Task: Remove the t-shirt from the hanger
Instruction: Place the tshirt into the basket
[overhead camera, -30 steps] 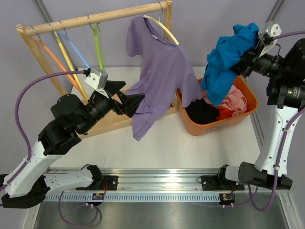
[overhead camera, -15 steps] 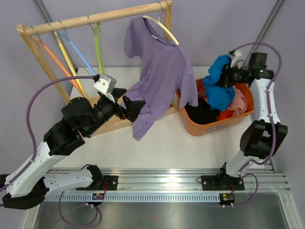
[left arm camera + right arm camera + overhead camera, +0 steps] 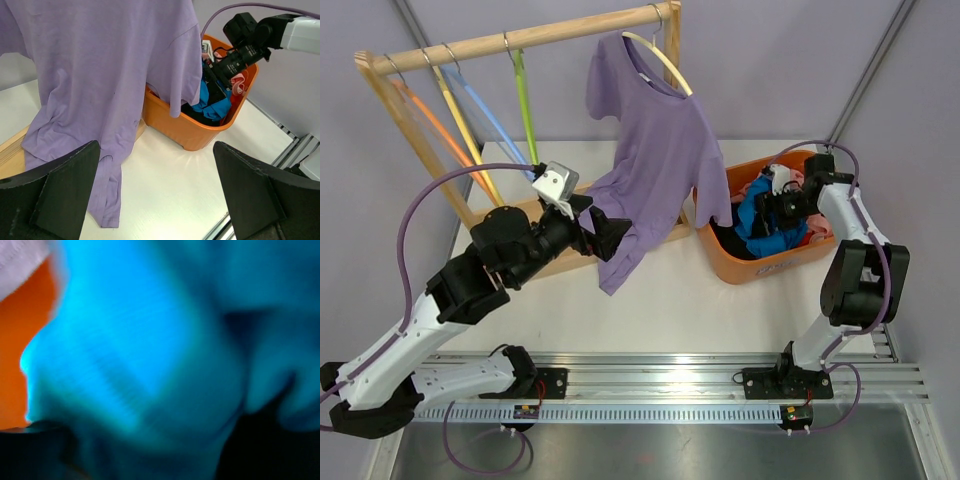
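Overhead view from my remote station: a purple t-shirt [image 3: 655,150] hangs on a pale hanger [image 3: 665,62] hooked at the one o'clock end of a wooden rail [image 3: 520,40], so the task's garment is not yet off. Its lower hem drapes toward the table [image 3: 670,310] at the centre of the view. The left gripper [image 3: 608,230] sits at about nine o'clock from that hem, just beside the cloth, with its jaws spread wide and nothing between them. At three o'clock stands an orange basket [image 3: 770,265] of clothes; the right gripper [image 3: 772,208] reaches down into it among a blue garment [image 3: 760,222]. The right wrist view is only a blur of blue cloth, but those jaws are opening. I judge the step in hand to be the right arm's release of the blue garment into the basket. The next move, as I read it, calls for lifting the emptied right gripper up out of the basket, closing on a fold of the hem, then drawing the shirt down and off one hanger shoulder without dragging the hanger off the rail.
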Tool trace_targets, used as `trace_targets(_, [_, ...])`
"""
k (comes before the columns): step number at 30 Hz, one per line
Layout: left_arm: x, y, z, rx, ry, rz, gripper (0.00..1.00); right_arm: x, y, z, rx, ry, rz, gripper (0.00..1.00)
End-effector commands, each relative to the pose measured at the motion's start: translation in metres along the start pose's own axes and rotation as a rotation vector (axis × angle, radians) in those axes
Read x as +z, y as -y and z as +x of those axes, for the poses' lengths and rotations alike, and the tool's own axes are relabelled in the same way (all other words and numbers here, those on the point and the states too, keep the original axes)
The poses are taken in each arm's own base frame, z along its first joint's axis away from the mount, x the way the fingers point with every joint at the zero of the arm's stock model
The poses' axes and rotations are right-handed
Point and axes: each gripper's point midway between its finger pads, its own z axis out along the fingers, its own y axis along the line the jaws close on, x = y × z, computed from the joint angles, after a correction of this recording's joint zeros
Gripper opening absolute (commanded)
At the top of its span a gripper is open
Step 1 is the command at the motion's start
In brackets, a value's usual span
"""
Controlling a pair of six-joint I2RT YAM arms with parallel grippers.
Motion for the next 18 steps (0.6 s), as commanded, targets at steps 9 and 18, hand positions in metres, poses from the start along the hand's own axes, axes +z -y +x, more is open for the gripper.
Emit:
trace_targets(9, [0.006, 0.002, -0.01, 0.0, 0.039, 0.007, 0.99, -0.125, -0.024, -0.122, -0.231, 0.295, 0.182, 0.86])
trace_targets(18, [0.002, -0.005, -0.007, 0.005, 0.043, -0.02, 0.99, -0.19, -0.164, -0.208, -0.398, 0.582, -0.199, 0.82])
